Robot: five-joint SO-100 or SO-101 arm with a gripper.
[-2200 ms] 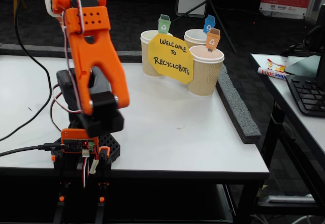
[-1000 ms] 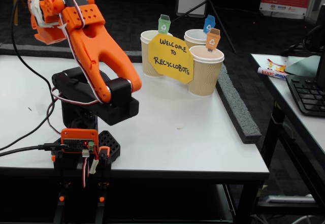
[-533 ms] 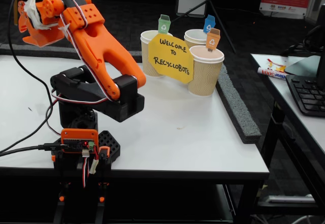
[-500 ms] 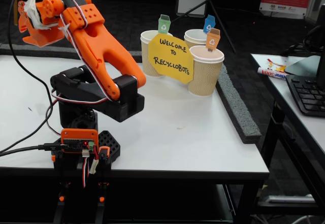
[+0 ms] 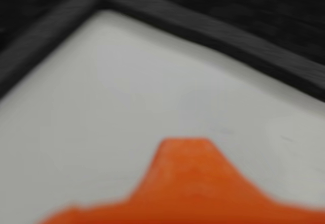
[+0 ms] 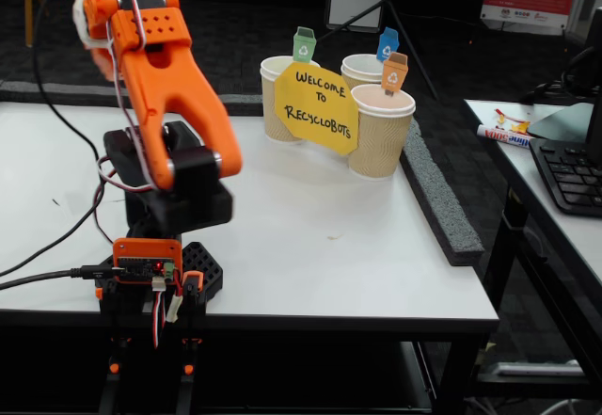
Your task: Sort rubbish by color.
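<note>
My arm point(image 6: 155, 86) stands folded at the left of the surface point(image 6: 310, 246), well left of the yellow sign point(image 6: 316, 107), my landmark here. My hand is out of sight in the fixed view, turned away behind the upper arm. In the wrist view only a blurred orange finger point(image 5: 188, 183) shows over bare white, with a dark edge strip point(image 5: 213, 36) beyond, so I cannot tell whether my hand is spread or pressed together, or whether it carries anything.

Behind the sign stand three paper cups: one to its left point(image 6: 275, 95) with a green tag point(image 6: 304, 45), one behind it point(image 6: 360, 67) with a blue tag point(image 6: 388, 44), and one to its right point(image 6: 382, 131) with an orange tag point(image 6: 394, 71).

No rubbish shows anywhere in either view. I judge such wads would be light, soft and springy, so I would pinch one across its middle, gently.
</note>
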